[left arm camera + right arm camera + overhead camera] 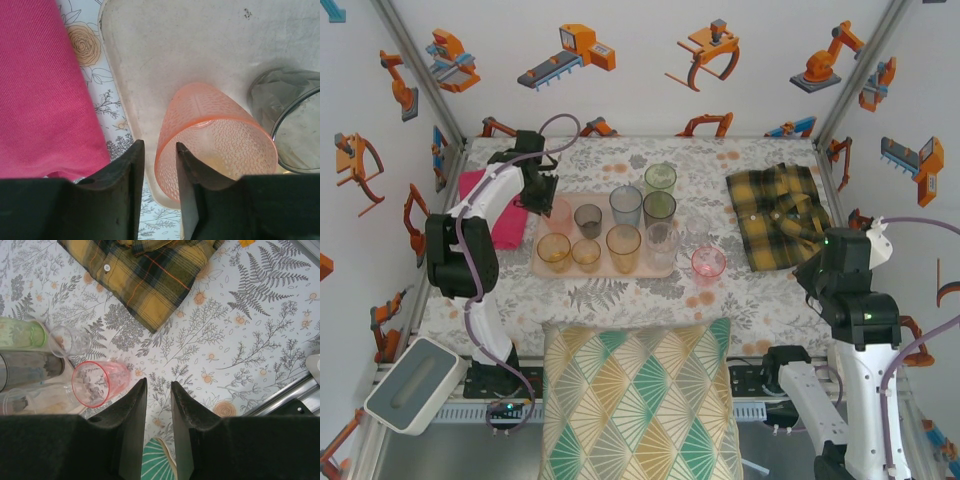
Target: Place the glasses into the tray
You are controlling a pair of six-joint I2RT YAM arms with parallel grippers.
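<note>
My left end effector point(158, 144) is over the far-left corner of the tray point(175, 45). Its jaws are slightly parted astride the wall of a peach glass point(215, 130), one finger inside the mouth and one outside. A gap shows beside the outer finger, so I judge it is not clamped, and that glass stands on the tray floor. What matters next, I think, is the pink glass point(97, 382) on the tabletop just right of the tray, with a clear glass point(70, 340) just beyond it. The pink glass lies close to the left of my right end effector point(159, 385), whose jaws are narrowly open on nothing. The right arm is clearly the nearer one. The pink glass stands upright, mouth up, long axis vertical.
</note>
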